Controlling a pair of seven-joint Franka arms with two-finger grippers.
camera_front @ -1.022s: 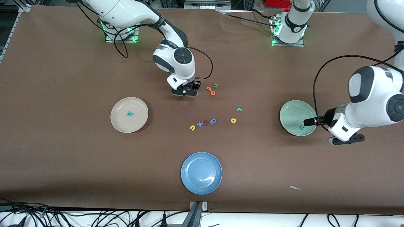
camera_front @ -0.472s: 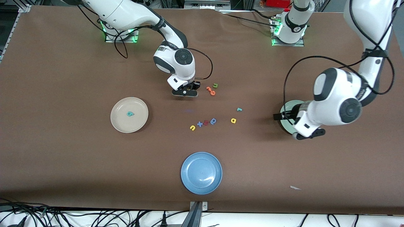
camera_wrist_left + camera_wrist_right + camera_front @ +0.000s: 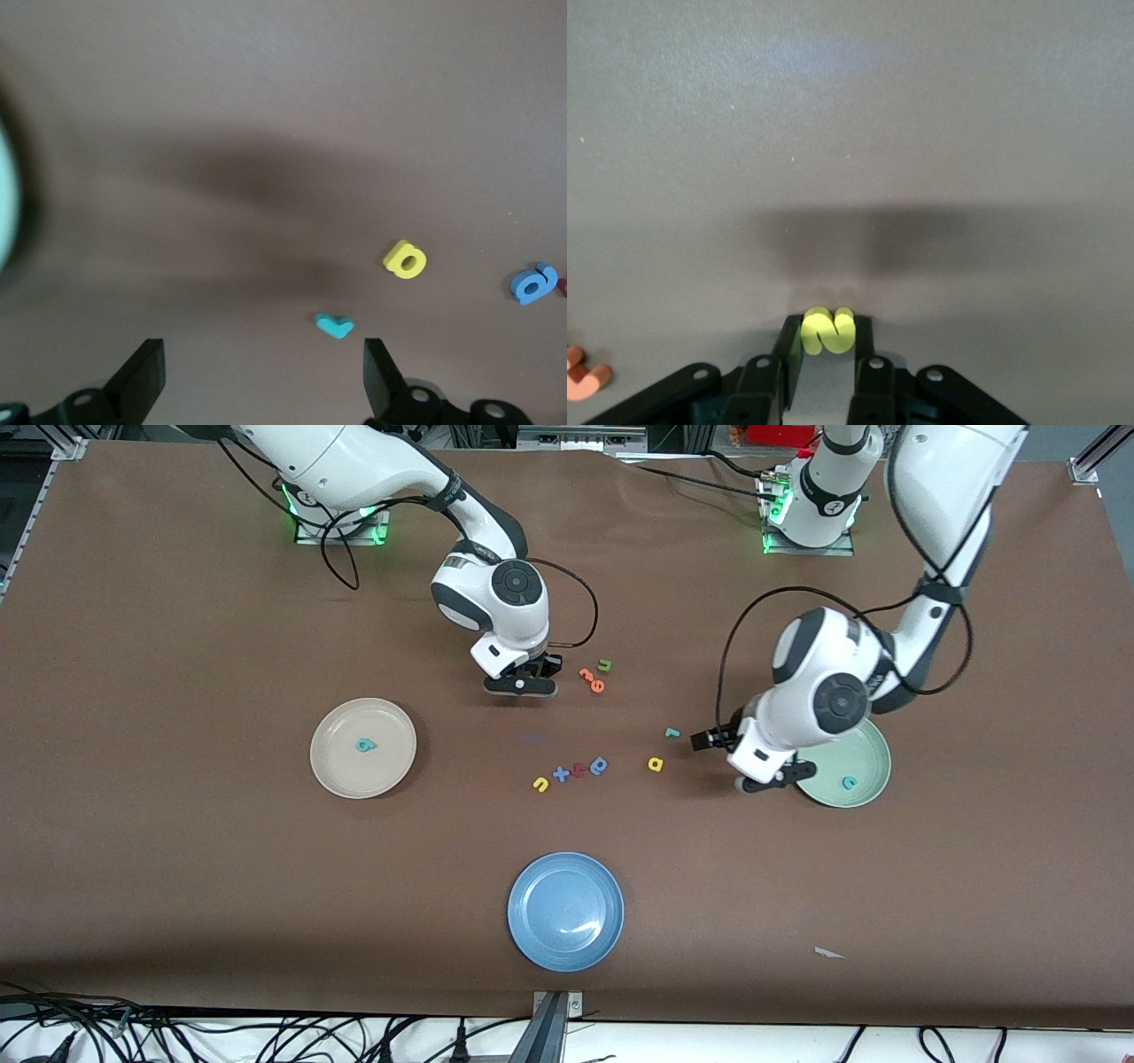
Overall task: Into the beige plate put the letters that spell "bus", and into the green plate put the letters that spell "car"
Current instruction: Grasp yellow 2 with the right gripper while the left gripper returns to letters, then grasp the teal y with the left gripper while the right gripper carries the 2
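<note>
A: What covers the table (image 3: pixel 177 850)?
B: A matt brown sheet, faintly grained, like paper or felt; which of the two cannot be told.

A: And the plates?
B: The blue plate (image 3: pixel 565 911) is smooth and glossy, with a bright highlight in its bowl. The beige plate (image 3: pixel 341 766) and green plate (image 3: pixel 864 762) look smooth with a softer sheen.

A: The letters?
B: The yellow "s" (image 3: pixel 827 330), yellow "a" (image 3: pixel 405 260) and teal "r" (image 3: pixel 334 325) look like matt, soft foam.

A: The arms?
B: Glossy white shells; the right gripper (image 3: pixel 824 376) has matt black fingers.
</note>
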